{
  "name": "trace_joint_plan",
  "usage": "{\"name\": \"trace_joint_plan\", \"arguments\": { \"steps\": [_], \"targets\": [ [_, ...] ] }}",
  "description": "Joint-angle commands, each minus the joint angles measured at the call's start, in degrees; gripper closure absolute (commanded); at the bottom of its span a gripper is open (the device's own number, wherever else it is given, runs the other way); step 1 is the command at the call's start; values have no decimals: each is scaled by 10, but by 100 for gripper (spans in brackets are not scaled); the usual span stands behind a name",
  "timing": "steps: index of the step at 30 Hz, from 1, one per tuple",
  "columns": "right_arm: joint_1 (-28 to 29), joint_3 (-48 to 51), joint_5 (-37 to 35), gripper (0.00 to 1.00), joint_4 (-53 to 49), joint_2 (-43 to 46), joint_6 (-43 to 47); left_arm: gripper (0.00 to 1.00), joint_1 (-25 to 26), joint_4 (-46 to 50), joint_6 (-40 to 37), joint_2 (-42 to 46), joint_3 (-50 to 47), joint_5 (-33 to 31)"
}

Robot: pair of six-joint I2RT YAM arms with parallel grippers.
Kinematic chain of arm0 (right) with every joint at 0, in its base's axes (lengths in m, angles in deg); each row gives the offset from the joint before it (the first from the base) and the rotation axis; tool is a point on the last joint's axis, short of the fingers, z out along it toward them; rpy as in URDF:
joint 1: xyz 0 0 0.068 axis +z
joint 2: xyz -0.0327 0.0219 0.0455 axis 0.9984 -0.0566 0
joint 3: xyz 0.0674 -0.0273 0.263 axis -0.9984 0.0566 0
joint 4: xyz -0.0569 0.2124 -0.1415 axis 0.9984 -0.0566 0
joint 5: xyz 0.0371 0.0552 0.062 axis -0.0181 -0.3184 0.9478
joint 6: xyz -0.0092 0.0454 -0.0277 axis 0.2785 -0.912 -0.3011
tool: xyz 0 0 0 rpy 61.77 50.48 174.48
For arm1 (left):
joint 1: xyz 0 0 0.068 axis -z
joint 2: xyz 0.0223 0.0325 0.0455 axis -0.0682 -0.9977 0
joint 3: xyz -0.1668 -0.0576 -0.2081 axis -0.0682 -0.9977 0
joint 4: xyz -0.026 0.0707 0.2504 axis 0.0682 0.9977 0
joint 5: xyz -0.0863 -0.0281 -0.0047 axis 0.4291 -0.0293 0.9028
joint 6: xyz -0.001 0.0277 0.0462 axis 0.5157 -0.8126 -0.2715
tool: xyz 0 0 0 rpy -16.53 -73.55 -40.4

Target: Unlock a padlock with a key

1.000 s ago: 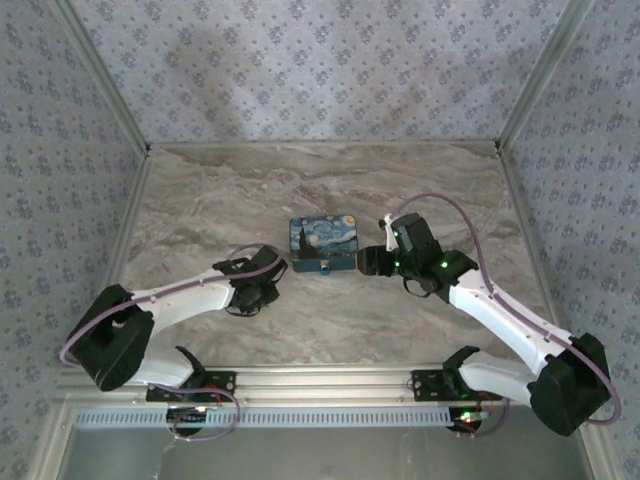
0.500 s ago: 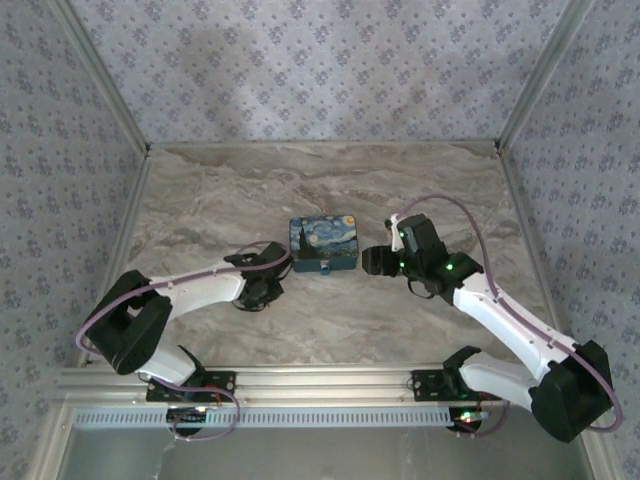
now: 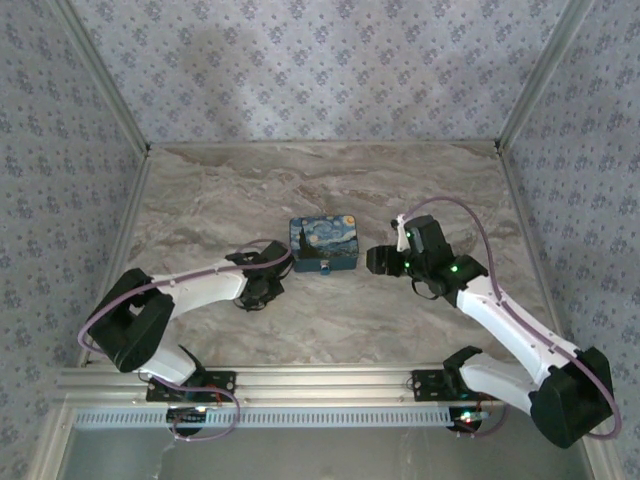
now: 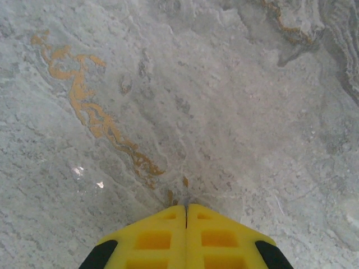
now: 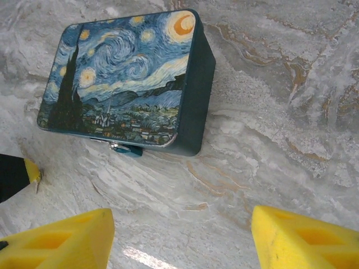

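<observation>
While left hand [image 4: 186, 208] sits closed — right hand [image 5: 180, 217] gapes.

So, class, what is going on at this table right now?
Two robot arms flank a blue painted box on a marble table. A tiny padlock sits at the box's front edge. The right gripper is open, facing the box without touching it. The left gripper is shut on a small key beside the box. Neither gripper touches the padlock.
</observation>
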Motion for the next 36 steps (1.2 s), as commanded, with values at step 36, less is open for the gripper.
{"name": "trace_joint_plan", "arguments": {
  "steps": [36],
  "targets": [
    [72,23,207,68,214,37,-2,100,83,-59,-57,98,279,218]
  ]
}}
